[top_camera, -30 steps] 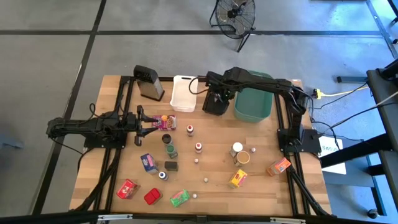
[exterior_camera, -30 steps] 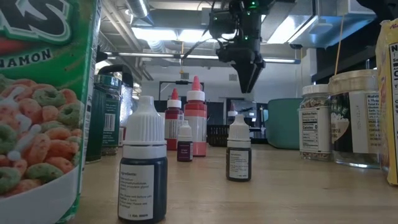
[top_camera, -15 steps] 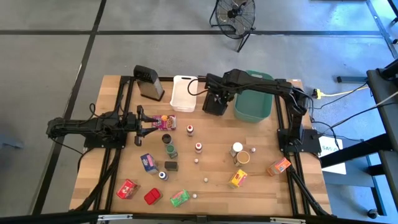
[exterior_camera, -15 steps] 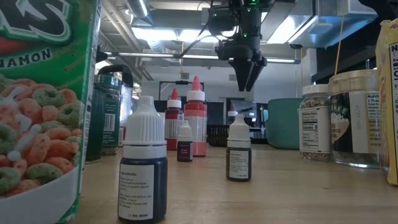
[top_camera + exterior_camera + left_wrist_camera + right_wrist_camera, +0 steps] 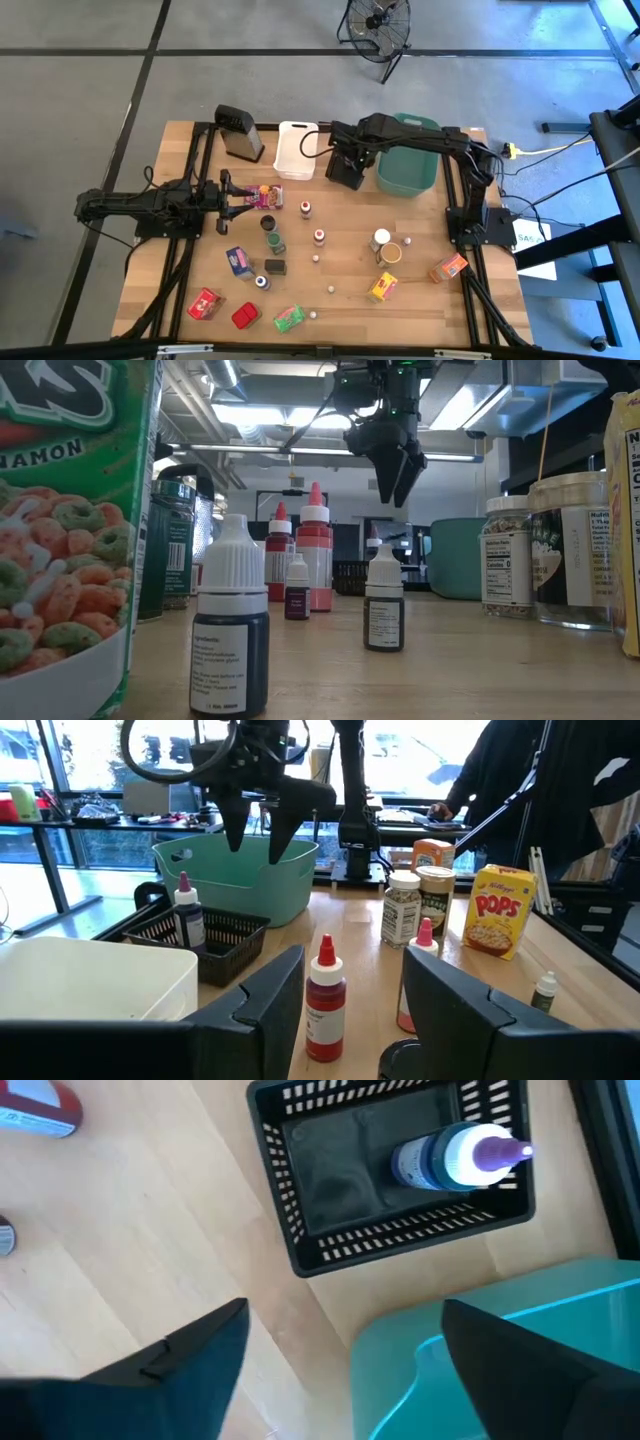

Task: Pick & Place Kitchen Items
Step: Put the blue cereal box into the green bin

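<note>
The high camera looks straight down on the whole counter (image 5: 340, 290). The low one sits at counter height among the bottles, facing the room. Both wrist cameras, one nearly level, one pointing down, share the black basket (image 5: 390, 1175) (image 5: 195, 935).

We see bare wood ahead of black basket (image 5: 390, 1175) | teal bin (image 5: 520, 1350) just beside it | bottle (image 5: 460, 1158) inside basket | red bottles (image 5: 326, 995) block our left gripper (image 5: 350, 1010)

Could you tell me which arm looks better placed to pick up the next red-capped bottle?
Probably the left: the left gripper sits with open jaws facing the red-capped bottle, while the right gripper hangs above the black basket.
</note>
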### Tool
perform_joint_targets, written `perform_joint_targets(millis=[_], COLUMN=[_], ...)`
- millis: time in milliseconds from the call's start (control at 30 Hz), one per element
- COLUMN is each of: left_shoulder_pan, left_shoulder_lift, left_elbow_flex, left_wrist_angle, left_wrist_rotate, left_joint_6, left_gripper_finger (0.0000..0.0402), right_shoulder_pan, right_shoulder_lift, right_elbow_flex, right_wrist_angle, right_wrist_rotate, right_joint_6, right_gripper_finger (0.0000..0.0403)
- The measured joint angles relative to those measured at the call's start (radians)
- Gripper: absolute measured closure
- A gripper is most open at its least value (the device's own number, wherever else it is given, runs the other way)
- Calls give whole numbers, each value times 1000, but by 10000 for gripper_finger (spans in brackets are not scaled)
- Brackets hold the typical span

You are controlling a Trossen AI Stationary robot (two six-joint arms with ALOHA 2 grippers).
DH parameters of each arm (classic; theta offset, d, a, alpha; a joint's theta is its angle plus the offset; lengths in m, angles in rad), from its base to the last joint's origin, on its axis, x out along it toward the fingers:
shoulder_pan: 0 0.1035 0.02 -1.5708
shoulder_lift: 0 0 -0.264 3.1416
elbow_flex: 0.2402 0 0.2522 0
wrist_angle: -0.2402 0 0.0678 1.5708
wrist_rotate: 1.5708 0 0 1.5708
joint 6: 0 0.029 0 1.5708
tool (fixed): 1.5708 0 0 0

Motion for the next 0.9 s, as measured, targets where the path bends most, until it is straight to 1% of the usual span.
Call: perform_joint_targets(millis=[100,167,233,300,400,500,567,633,667,767,833,900], left_shoulder_pan=[0,0,0,0,0,0,0,-4,-10,-39,-63,-85], left_shoulder_lift=[0,0,0,0,9,25,39,73,91,174,240,311], left_elbow_flex=[0,12,44,87,148,207,249,296,317,386,444,513], left_wrist_angle=[-2,-30,-78,-129,-181,-184,-208,-208,-212,-222,-230,-280], left_wrist_rotate=[14,39,47,48,45,53,103,171,187,198,194,179], left_joint_6=[-61,-68,-60,-58,-78,-134,-152,-154,-155,-146,-116,-92], left_gripper_finger=[235,235,235,235,235,235,235,235,235,235,235,235], right_shoulder_pan=[8,16,27,41,71,106,134,169,188,253,303,358], right_shoulder_lift=[0,0,-9,-22,-34,-47,-57,-66,-72,-92,-99,-115], right_elbow_flex=[0,0,0,0,0,0,0,0,-1,0,0,-1], right_wrist_angle=[1,-1,-6,-3,3,2,-1,0,-6,-7,-14,-26], right_wrist_rotate=[21,71,124,153,155,156,157,162,170,232,297,361], right_joint_6=[2,-7,3,4,7,23,40,65,79,131,177,218], right_gripper_finger=[23,13,10,10,10,9,9,9,9,9,9,9])
